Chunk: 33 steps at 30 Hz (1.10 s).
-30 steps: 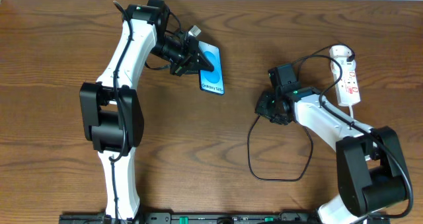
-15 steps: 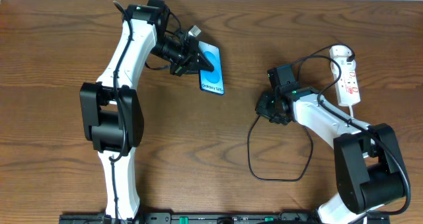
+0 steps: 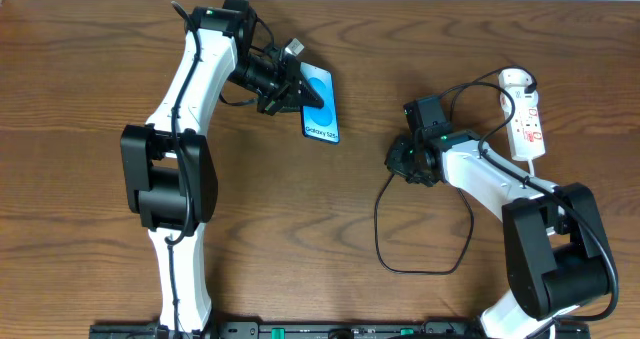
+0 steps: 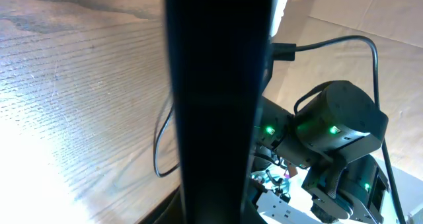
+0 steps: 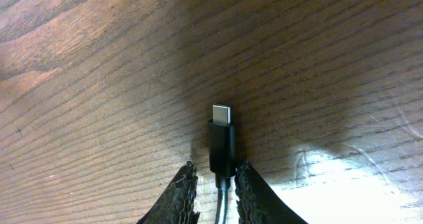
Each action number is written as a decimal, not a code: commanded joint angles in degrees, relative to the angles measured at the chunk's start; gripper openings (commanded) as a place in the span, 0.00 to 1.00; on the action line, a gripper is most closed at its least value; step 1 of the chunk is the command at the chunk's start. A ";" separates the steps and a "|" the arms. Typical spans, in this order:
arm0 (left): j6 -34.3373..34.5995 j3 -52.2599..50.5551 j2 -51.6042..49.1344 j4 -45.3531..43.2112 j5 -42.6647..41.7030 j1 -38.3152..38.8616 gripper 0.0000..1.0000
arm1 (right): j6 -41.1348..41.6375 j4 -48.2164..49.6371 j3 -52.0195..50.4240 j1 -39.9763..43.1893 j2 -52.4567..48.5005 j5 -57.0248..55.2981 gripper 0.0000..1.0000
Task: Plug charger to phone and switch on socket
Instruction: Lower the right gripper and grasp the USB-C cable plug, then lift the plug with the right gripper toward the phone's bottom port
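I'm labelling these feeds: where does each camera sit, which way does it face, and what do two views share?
Overhead: above the table, facing straight down; both arms, the left gripper at the phone, the right gripper, the socket.
Left wrist: low, looking across the table at the right arm; a dark slab, probably the phone, blocks the middle.
Right wrist: facing down at the table; its fingers flank the charger.
Shared: overhead and left wrist both show the charger's loop.
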<state>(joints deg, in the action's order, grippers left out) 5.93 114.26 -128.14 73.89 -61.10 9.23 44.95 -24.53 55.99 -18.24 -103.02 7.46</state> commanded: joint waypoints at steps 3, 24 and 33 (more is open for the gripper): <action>-0.98 1.11 2.34 0.20 -0.98 -0.13 0.07 | 0.46 -0.81 -0.94 -0.17 -2.67 -1.07 0.21; -0.98 1.11 2.36 -14.91 -25.81 -0.15 0.07 | -14.34 1.20 1.66 4.76 2.34 22.08 0.01; 0.35 1.14 2.47 -20.55 -28.94 -0.13 0.08 | -28.46 1.62 1.66 10.69 11.58 47.78 0.01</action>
<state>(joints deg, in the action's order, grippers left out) 6.15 114.26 -128.14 53.60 -84.82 9.23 25.12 -23.07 56.34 -8.75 -94.48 40.51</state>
